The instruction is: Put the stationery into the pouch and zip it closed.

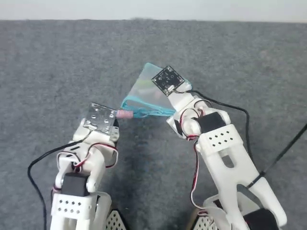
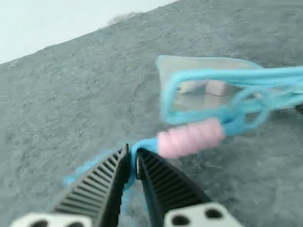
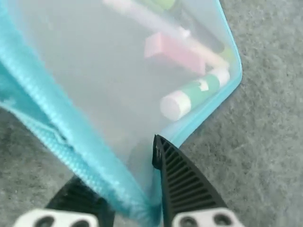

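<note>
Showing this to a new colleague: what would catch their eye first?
The see-through pouch with blue trim, stretched between both arms over the grey table. The left gripper pinches its blue zip cord beside a pink bead, while the right gripper clamps the pouch's edge; a pink eraser shows inside.

- A robotics lab or test bench, by the look of it
- The left arm (image 1: pixel 79 191) and right arm (image 1: pixel 230 148), white plastic with bare motors and loose cables (image 1: pixel 36 167), stand at the table's near edge
- Grey felt-like cloth covers the table (image 1: pixel 48 62)
- A plain pale wall (image 1: pixel 153 8) runs along its far edge
</note>
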You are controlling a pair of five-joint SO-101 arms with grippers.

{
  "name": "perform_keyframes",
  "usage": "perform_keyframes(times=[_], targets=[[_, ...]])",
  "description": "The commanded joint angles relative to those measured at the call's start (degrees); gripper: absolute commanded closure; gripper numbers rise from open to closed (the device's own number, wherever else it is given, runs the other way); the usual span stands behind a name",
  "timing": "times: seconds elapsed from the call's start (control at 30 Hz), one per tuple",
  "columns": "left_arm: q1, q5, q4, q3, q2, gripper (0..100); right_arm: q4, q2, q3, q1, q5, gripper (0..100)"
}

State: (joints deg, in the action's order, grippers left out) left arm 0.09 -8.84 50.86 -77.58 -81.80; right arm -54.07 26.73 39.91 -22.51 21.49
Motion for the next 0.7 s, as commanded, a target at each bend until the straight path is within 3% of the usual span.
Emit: perform_keyframes(times=[0.0,0.33,0.67], targets=[[-6.77,-0.35,-1.58,1.19,0.00,99,-0.04,-0.13,2.11,5.05,1.67,99.4],[-7.91,-0.18,-1.41,1.27,0.00,99,-0.04,-0.13,3.08,11.91,5.71,99.4],[-14.59,-0.18,-1.67,1.36,0.00,99,-0.04,-0.13,3.08,18.24,10.11,99.4]])
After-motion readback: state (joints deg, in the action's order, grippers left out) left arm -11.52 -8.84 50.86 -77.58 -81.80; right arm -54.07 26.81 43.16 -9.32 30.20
